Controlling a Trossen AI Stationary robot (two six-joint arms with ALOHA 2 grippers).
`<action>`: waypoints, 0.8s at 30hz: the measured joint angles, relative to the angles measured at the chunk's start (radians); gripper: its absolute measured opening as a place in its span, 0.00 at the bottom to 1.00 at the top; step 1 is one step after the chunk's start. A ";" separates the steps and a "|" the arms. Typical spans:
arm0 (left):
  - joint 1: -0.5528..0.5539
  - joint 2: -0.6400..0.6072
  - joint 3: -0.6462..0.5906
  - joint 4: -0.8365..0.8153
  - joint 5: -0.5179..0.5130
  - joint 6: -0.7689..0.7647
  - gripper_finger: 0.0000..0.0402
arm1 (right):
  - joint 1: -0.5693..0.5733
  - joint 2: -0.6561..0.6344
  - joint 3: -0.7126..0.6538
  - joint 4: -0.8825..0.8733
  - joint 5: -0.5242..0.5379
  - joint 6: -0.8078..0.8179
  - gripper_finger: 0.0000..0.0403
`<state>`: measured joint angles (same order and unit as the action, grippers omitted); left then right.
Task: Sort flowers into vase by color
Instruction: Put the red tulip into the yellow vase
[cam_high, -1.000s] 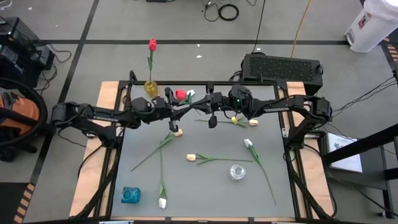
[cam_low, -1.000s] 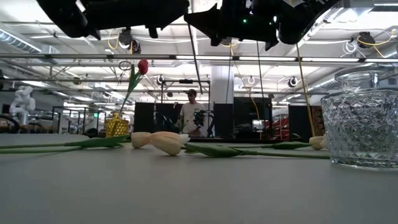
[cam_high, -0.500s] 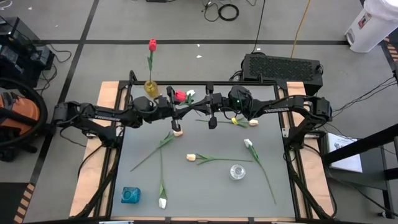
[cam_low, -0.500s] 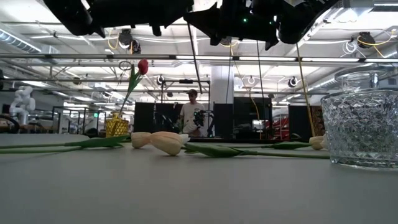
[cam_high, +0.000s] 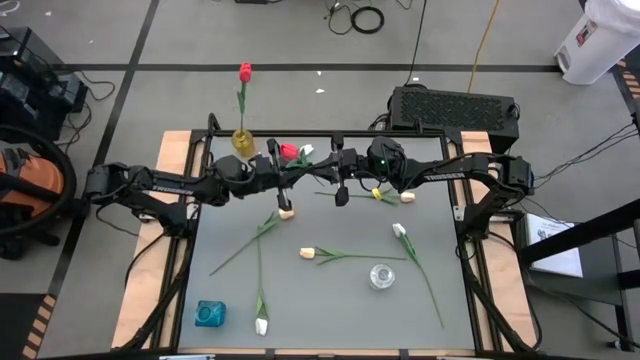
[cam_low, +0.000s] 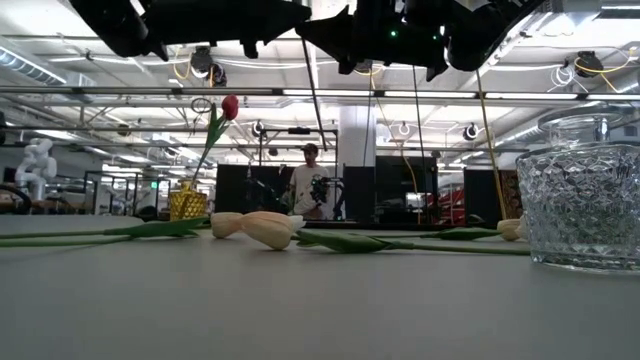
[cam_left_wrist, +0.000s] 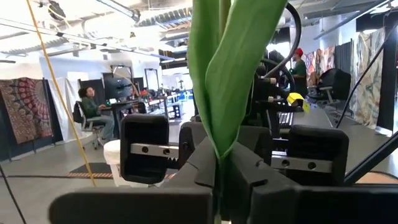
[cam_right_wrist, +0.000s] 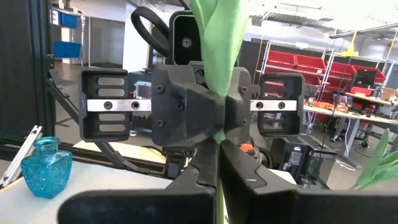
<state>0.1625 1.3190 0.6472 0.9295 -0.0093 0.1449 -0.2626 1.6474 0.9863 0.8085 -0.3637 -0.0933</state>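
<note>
Closing since the last look, your left gripper (cam_high: 272, 171) now pinches the red tulip (cam_high: 290, 152) stem that the right gripper (cam_high: 322, 170) also clamps, stem running between them above the table's (cam_high: 330, 300) back edge.

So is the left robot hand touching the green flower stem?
Touching. In the left wrist view, the left gripper has both fingers shut tight on the green stem, with no gap showing.
</note>
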 joint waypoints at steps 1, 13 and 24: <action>0.000 0.000 0.000 0.000 0.000 0.001 0.03 | 0.000 0.000 0.000 -0.002 0.000 0.000 0.00; -0.001 -0.005 0.000 -0.028 -0.025 0.044 0.03 | 0.000 0.000 0.002 -0.038 -0.001 -0.015 0.07; -0.037 -0.110 0.000 -0.182 -0.225 0.101 0.03 | -0.004 -0.044 0.000 -0.156 -0.016 -0.028 0.24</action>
<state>0.1255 1.2090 0.6468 0.7475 -0.2347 0.2459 -0.2669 1.6032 0.9859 0.6528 -0.3800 -0.1210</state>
